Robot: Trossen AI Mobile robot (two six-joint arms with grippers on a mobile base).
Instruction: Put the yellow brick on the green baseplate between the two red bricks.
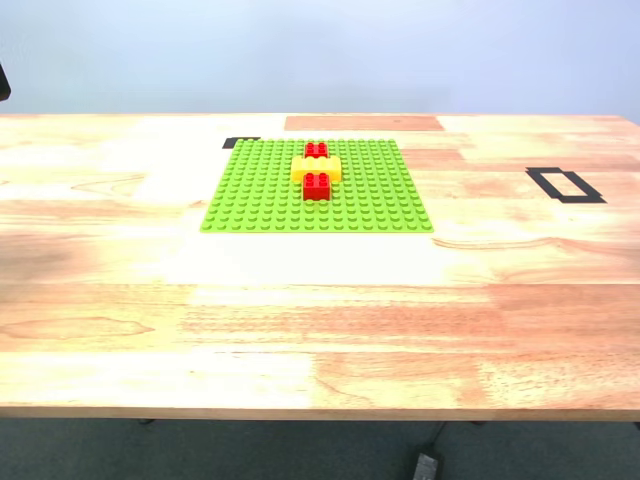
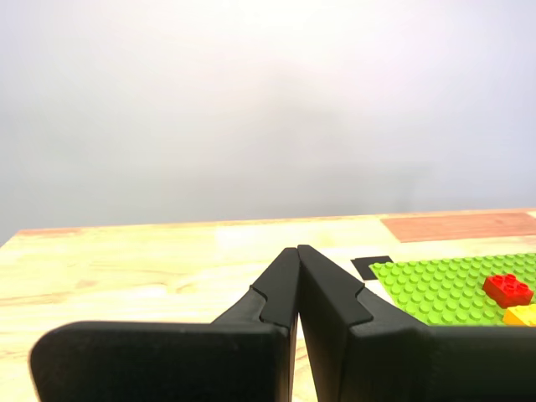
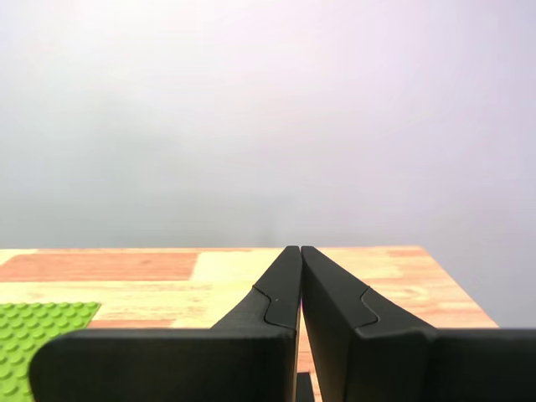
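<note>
On the wooden table (image 1: 320, 330), the green baseplate (image 1: 260, 195) carries the yellow brick (image 1: 316, 168), which sits pressed between the two red bricks (image 1: 317, 186) (one on its near side, one on its far side). My first gripper (image 2: 297, 249) and my second gripper (image 3: 300, 249) each hover with jaws together, holding nothing.

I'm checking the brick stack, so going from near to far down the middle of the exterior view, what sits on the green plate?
Small square red plastic brick → oblong yellow plastic brick → second small red brick, all on the studded lime-green baseplate.
</note>
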